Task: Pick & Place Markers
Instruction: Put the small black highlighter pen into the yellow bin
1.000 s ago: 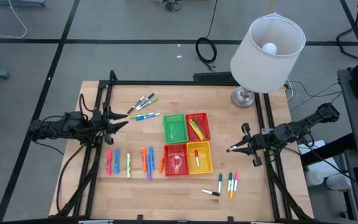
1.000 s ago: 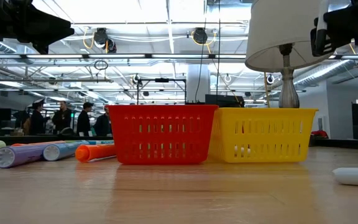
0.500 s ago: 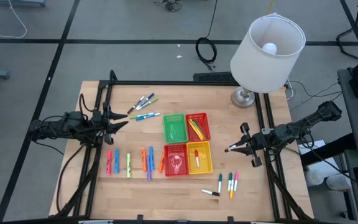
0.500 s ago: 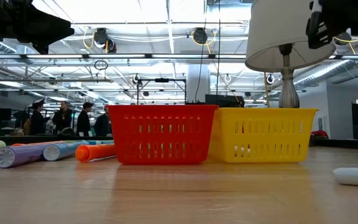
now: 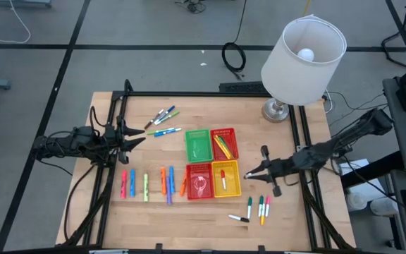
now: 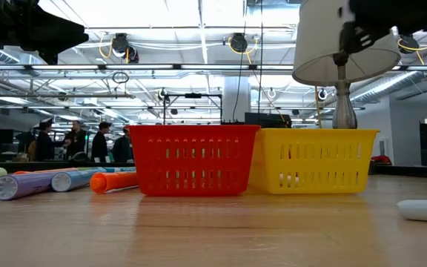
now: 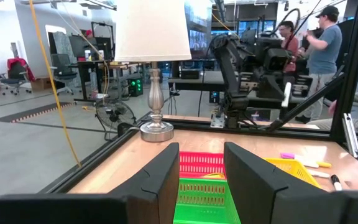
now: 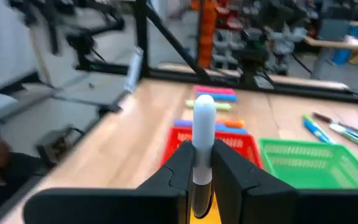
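since the earlier frame the right end effector [image 5: 246, 175] has travelled from the tabletop's right edge toward the middle and now hangs just at the right side of the yellow basket [image 5: 232, 185]. its fingers [image 8: 229, 167] are pinched on a marker with a white cap [image 8: 203, 134], which sticks out ahead of them toward the baskets. the left end effector [image 5: 141, 137] has not shifted; it waits above the left part of the tabletop [image 5: 302, 226] with its fingers about half apart and nothing between them.

a row of loose markers [image 5: 146, 185] lies left of the red basket [image 5: 199, 180], well below the left end effector in the high view. several more markers [image 5: 162, 117] lie near the far edge, just beyond that end effector. a small group [image 5: 257, 209] lies near the front right, just beside the right end effector. some markers already lie in the far red basket [image 5: 225, 144] and one in the yellow basket. the green basket [image 5: 197, 145] sits beside them.
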{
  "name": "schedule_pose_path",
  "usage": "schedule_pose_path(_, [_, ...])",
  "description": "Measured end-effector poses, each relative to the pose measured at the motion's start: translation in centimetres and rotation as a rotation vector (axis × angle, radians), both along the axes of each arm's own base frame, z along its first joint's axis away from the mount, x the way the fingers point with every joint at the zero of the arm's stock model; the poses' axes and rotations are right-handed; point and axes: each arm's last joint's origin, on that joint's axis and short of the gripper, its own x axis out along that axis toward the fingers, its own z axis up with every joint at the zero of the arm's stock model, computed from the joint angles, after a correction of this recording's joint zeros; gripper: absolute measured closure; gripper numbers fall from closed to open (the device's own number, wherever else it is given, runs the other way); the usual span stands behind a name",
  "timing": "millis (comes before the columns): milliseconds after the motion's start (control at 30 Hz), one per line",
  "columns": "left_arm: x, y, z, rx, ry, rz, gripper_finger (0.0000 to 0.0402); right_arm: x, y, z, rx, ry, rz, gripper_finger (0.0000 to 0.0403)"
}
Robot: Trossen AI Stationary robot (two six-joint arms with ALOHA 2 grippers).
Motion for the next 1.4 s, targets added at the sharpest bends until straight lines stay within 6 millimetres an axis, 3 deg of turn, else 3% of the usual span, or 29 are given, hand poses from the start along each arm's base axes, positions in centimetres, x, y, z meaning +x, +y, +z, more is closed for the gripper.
schedule_pose_path(200, [0.0,0.0,0.0,0.0,0.0,0.0,0.0268,3.3,1.3,-0.5,-0.043,0.063,-0.052,0.0371])
schedule_pose_path(433, [0.0,0.0,0.0,0.0,0.0,0.0,0.0268,5.3,2.0,-2.7,-0.055,0.087,-0.065,0.0371])
schedule_pose_path(833, [0.0,0.0,0.0,0.0,0.0,0.0,0.0268,6.7,1.5,-5.9,-0.049,0.217,-0.122,0.0371])
schedule_pose_path(1400, [0.0,0.0,0.0,0.0,0.0,0.0,0.0268,6.8,1.4,-5.8,-0.045,0.209,-0.127,0.0342])
